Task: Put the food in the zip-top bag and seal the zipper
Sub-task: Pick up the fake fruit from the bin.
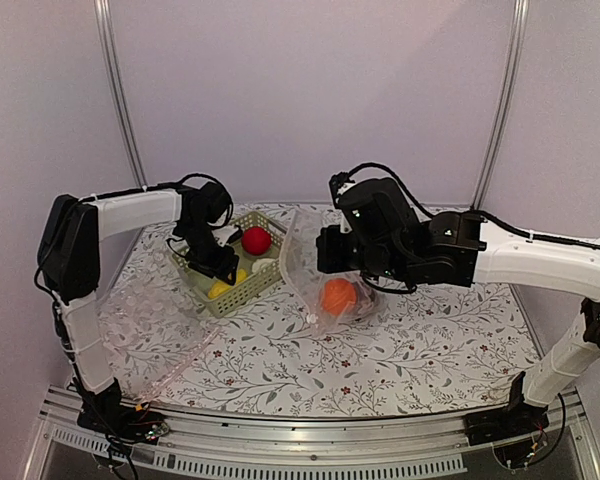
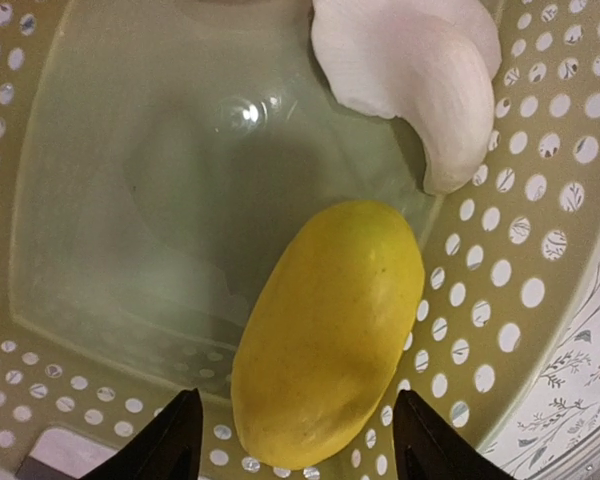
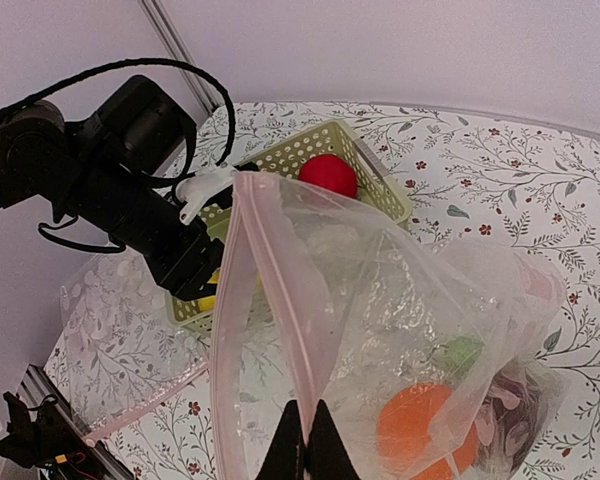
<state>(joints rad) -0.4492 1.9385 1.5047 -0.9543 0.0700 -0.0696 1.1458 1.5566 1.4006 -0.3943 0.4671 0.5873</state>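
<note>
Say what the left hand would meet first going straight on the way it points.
Probably the yellow food, lying in the green basket right ahead of the open left hand; how far is unclear.

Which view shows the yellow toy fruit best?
The left wrist view: the yellow toy fruit lies large and nearly whole in the green basket, under the left gripper. The top view shows only a small yellow patch; the right wrist view, a sliver behind the left arm.

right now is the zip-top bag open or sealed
Open. The zip-top bag's pink zipper edges gape apart where the right hand pinches one side.
</note>
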